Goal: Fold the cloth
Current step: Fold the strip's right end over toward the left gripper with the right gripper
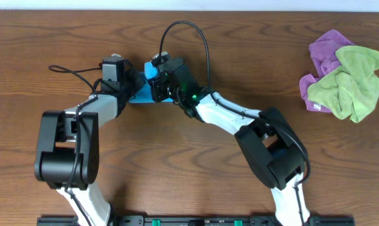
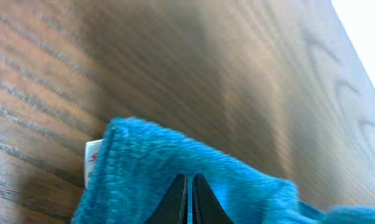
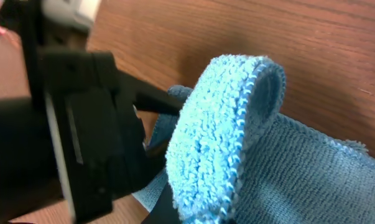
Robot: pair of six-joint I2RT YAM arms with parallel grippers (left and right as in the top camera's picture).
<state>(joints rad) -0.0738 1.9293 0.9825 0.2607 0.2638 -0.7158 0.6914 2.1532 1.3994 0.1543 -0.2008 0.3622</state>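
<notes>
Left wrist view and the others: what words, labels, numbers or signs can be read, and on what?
White tag at the edge of the blue cloth, left wrist view: red print, too blurred to read.
Overhead and right wrist views: no text to be seen.

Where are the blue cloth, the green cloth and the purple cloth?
blue cloth (image 2: 165,158), left wrist view, its fuzzy middle.
green cloth (image 1: 352,85), overhead view, its crumpled middle.
purple cloth (image 1: 326,50), overhead view, its upper fold.

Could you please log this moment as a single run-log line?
phase: mid-fold | left gripper: shut on blue cloth | right gripper: at cloth, grip hidden | purple and green cloths: heaped far right
</notes>
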